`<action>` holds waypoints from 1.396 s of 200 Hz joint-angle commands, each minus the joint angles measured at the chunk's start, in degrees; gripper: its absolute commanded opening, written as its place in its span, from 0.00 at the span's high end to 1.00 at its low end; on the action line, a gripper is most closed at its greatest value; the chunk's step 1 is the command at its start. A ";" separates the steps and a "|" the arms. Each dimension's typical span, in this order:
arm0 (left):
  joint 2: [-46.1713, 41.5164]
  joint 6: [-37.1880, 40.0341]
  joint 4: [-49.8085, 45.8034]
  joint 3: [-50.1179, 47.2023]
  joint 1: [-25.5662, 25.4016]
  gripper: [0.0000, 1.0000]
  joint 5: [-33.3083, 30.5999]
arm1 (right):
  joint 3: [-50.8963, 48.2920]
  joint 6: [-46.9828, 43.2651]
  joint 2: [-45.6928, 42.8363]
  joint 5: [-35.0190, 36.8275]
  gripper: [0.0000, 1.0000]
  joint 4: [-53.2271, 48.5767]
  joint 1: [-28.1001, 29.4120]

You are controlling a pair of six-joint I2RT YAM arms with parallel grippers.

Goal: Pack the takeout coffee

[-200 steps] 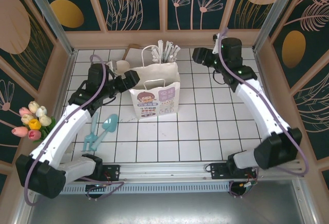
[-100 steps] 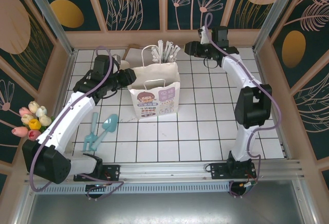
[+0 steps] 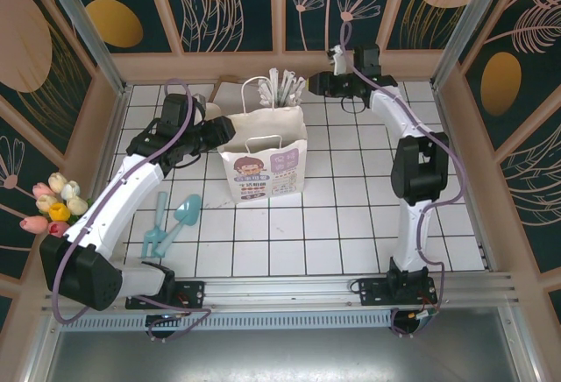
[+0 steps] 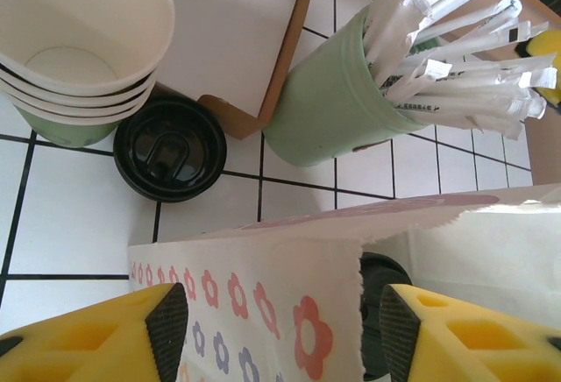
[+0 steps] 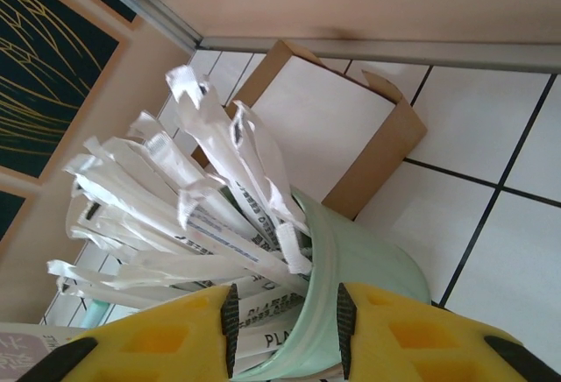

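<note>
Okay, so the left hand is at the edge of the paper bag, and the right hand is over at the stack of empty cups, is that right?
Not quite. The right wrist view shows the right hand at the pale green cup of wrapped sticks, not at the stack of empty cups. The rest holds: the left hand is at the edge of the paper bag.

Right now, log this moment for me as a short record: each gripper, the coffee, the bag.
left gripper: open, astride the paper bag's left side edge
right gripper: straddling the rim of the pale green cup of wrapped sticks; grip unclear
takeout coffee: inside the bag, untouched
bag: upright, mouth open
</note>
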 commanded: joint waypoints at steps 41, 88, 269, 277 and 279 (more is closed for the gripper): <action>-3.85 -0.38 2.93 -1.85 0.40 0.21 0.14 | 5.33 -2.59 4.07 -3.09 0.70 -0.09 0.57; -3.72 -0.59 3.33 -2.12 0.45 0.09 0.47 | 7.15 -3.46 5.36 -5.82 0.69 -0.11 1.50; -8.68 -4.17 4.00 -3.83 0.41 0.02 -13.10 | -7.58 -11.70 -19.12 8.51 1.00 -4.78 1.86; -9.53 -4.59 5.21 -4.25 0.45 0.02 -13.43 | -9.34 -11.95 -21.92 9.35 1.00 -5.28 1.81; -9.77 -4.62 5.56 -4.30 0.43 0.02 -13.45 | -9.87 -12.05 -22.82 9.58 1.00 -5.34 1.83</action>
